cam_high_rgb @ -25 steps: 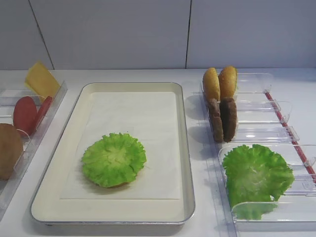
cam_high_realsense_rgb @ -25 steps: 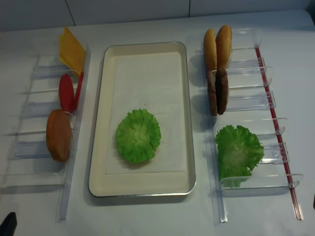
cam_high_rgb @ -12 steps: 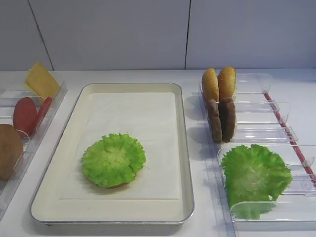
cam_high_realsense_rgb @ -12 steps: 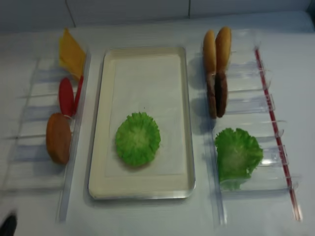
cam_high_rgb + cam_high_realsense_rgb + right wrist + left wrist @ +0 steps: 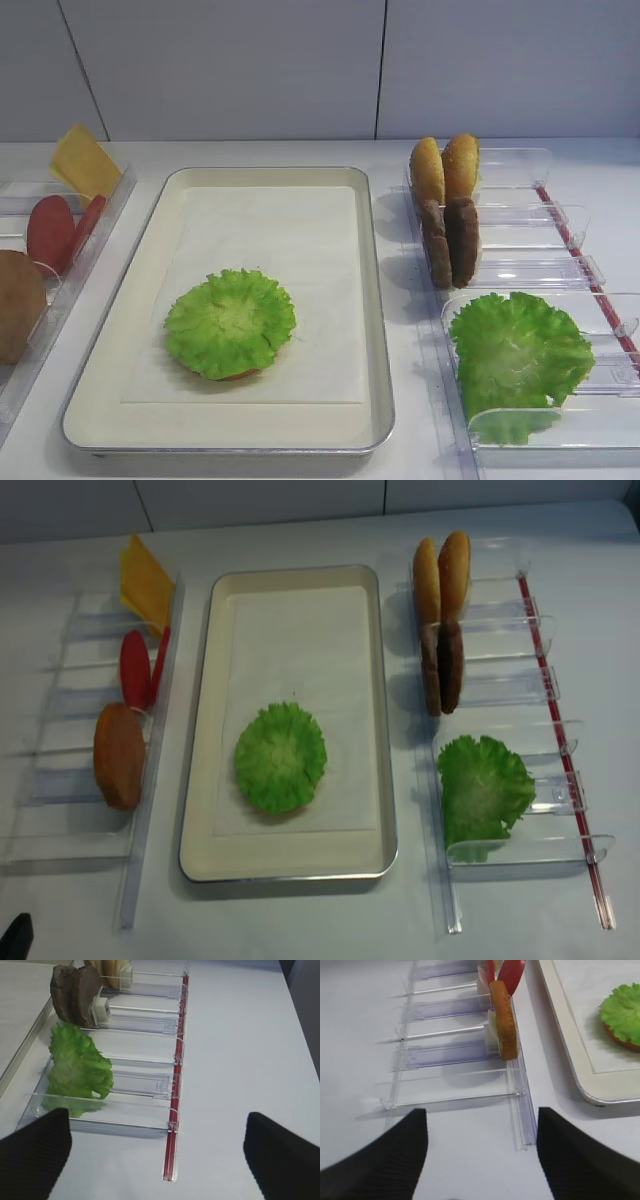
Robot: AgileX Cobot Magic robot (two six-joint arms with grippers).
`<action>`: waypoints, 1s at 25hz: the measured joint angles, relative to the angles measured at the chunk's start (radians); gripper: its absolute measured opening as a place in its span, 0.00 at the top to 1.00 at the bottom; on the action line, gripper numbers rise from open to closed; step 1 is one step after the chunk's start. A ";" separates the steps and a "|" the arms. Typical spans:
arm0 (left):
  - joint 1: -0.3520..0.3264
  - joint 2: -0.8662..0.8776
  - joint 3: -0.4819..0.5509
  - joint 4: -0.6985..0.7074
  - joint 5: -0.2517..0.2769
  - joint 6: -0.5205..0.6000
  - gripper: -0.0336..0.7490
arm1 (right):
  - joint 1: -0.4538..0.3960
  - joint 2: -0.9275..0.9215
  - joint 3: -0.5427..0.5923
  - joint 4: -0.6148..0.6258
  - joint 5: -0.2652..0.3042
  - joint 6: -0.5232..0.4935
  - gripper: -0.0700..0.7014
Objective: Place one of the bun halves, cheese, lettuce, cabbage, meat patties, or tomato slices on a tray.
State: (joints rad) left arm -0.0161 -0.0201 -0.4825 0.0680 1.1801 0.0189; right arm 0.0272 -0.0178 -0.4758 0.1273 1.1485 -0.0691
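Note:
The cream tray holds a green lettuce leaf lying over a bun half whose brown edge shows beneath it. On the right stand two bun halves, two meat patties and another lettuce leaf. On the left are the cheese, tomato slices and a bun half. My right gripper hovers open over the table, near the lettuce bin's front end. My left gripper is open too, in front of the left rack, with nothing between its fingers.
Clear plastic divider racks flank the tray on both sides; the right one has a red strip along its outer edge. The left rack has vacant slots near its front. A wall stands behind the table.

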 joint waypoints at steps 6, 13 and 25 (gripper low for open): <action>0.000 0.000 0.000 0.000 0.000 -0.002 0.37 | 0.000 0.000 0.000 -0.001 0.002 0.000 0.01; 0.000 0.000 0.000 0.000 0.000 -0.002 0.37 | 0.000 0.000 0.000 -0.001 0.002 0.000 0.01; 0.000 0.000 0.000 0.000 0.000 -0.003 0.37 | 0.000 0.000 0.000 -0.001 0.002 0.000 0.01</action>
State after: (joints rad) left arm -0.0161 -0.0201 -0.4825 0.0680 1.1801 0.0154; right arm 0.0272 -0.0178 -0.4758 0.1267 1.1509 -0.0691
